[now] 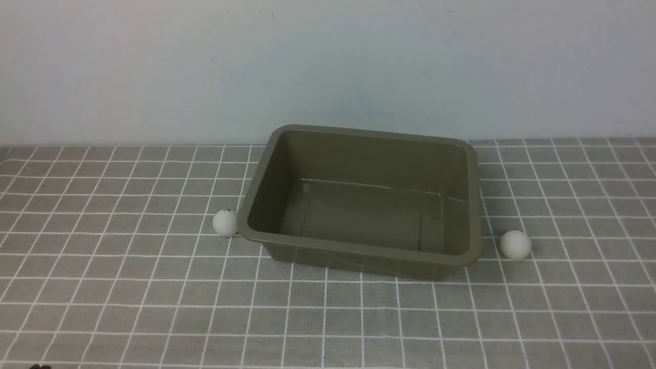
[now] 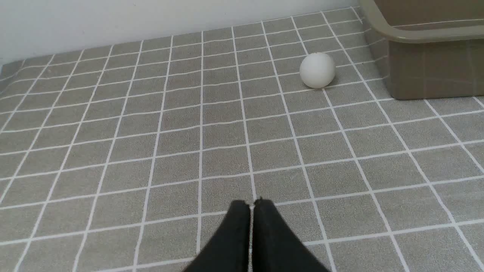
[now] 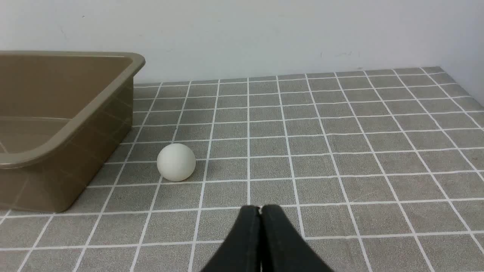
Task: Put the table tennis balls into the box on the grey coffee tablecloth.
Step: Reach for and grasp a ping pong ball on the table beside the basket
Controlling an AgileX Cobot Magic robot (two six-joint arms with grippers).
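You have your left hand (image 2: 252,206) and right hand (image 3: 261,210) both pinched closed on nothing low over the grey coffee tablecloth (image 1: 154,307), and farther out the left table tennis ball (image 1: 225,222) lies just beside the box (image 1: 359,262) while the right table tennis ball (image 1: 515,244) rests near its other side.

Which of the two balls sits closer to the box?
The ball on the robot's left: from the front it nearly meets the box rim, while the right ball shows bare cloth between.
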